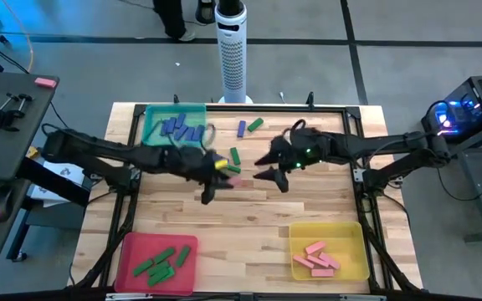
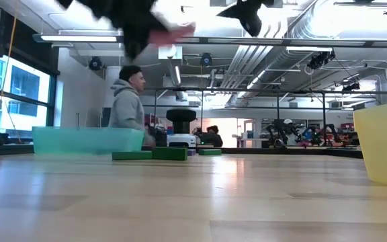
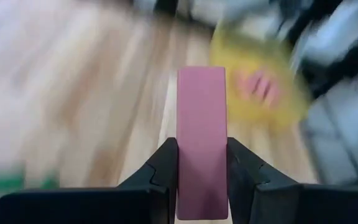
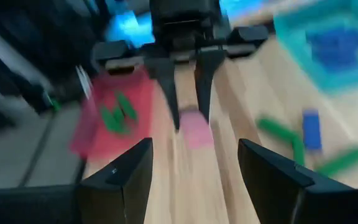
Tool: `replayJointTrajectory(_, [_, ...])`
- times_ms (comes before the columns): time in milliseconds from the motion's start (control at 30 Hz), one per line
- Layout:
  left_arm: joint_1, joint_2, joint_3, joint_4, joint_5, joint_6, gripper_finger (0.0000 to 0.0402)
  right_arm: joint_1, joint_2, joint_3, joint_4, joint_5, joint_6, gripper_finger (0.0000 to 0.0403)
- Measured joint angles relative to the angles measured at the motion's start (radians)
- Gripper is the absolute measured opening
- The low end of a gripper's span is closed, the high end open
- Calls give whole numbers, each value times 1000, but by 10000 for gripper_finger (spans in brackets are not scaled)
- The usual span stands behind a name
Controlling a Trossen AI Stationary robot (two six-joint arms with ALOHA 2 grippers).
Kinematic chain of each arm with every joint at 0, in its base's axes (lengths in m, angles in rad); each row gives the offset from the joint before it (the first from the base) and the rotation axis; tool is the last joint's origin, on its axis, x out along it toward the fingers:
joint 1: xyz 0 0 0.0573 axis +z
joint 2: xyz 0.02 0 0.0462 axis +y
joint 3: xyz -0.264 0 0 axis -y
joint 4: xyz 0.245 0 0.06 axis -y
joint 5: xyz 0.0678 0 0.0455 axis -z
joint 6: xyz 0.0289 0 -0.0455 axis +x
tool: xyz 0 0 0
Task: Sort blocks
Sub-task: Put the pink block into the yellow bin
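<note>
While a pink block [image 3: 202, 140] is clamped upright between the fingers of the left pincer [image 1: 224, 174], it is carried above the middle of the wooden surface [image 1: 249, 213].

The right pincer [image 1: 274, 167] is held just beside it with its fingers half open and nothing between them. Blue blocks [image 1: 181, 127] are gathered in the teal tray [image 1: 151, 114] at the far left, green blocks [image 1: 161, 262] in the red tray [image 1: 132, 247] at the near left, and pink blocks [image 1: 316, 257] in the yellow tray [image 1: 354, 238] at the near right. One blue block [image 1: 241, 128] and loose green blocks [image 1: 254, 124] are left on the surface near the teal tray. A person [image 2: 127, 97] is seen in the room behind.
</note>
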Motion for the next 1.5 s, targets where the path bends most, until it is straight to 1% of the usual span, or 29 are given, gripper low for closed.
replayJointTrajectory(133, [28, -27, 89, 84, -13, 53, 64, -18, -15, 0, 215, 23, 8, 211])
replayJointTrajectory(267, [48, -28, 160, 172, -14, 74, 64, -28, -16, 0, 426, 20, 8, 211])
replayJointTrajectory(333, [55, -25, 180, 205, -26, 86, 64, -27, -16, 0, 501, 12, 8, 211])
replayJointTrajectory(400, [61, -22, 189, 237, -45, 91, 64, -27, -16, 1, 540, 8, 9, 211])
replayJointTrajectory(533, [62, -22, 197, 295, -72, 94, 64, -27, -16, 3, 575, 7, 25, 211])
replayJointTrajectory(667, [62, -19, 197, 316, -75, 97, 64, -27, -15, 3, 581, 10, 30, 210])
replayJointTrajectory(867, [62, -18, 197, 323, -79, 97, 64, -27, -15, 4, 582, 71, 22, 202])
replayJointTrajectory(1033, [61, -18, 198, 336, -78, 98, 66, -27, -13, 3, 610, 83, -2, 202])
replayJointTrajectory(1133, [61, -18, 202, 344, -71, 100, 67, -27, -12, 0, 574, 125, -18, 201])
replayJointTrajectory(1267, [61, -20, 202, 342, -75, 100, 67, -27, -11, -2, 578, 180, -25, 201])
replayJointTrajectory(1333, [61, -20, 202, 340, -76, 100, 68, -27, -12, -1, 574, 175, -27, 201])
replayJointTrajectory(1500, [60, -20, 202, 342, -70, 101, 68, -27, -11, -1, 569, 84, -19, 199])
